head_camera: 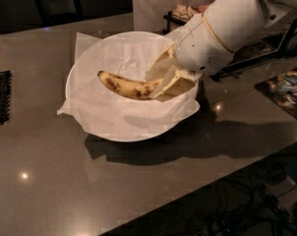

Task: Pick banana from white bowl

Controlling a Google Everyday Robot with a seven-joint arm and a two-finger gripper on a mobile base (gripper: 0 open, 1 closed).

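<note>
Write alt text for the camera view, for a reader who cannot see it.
A white robot arm's gripper reaches in from the right, its fingers closed on the right end of a spotted yellow banana held above a paper-lined white bowl. The bowl stands on a grey countertop.

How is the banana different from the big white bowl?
The banana is yellow with brown spots; the white bowl is plain white. The banana is long and curved; the white bowl is round and much bigger. The gripper, reaching in from the right, has its fingers on the banana's right end; nothing holds the white bowl.
</note>
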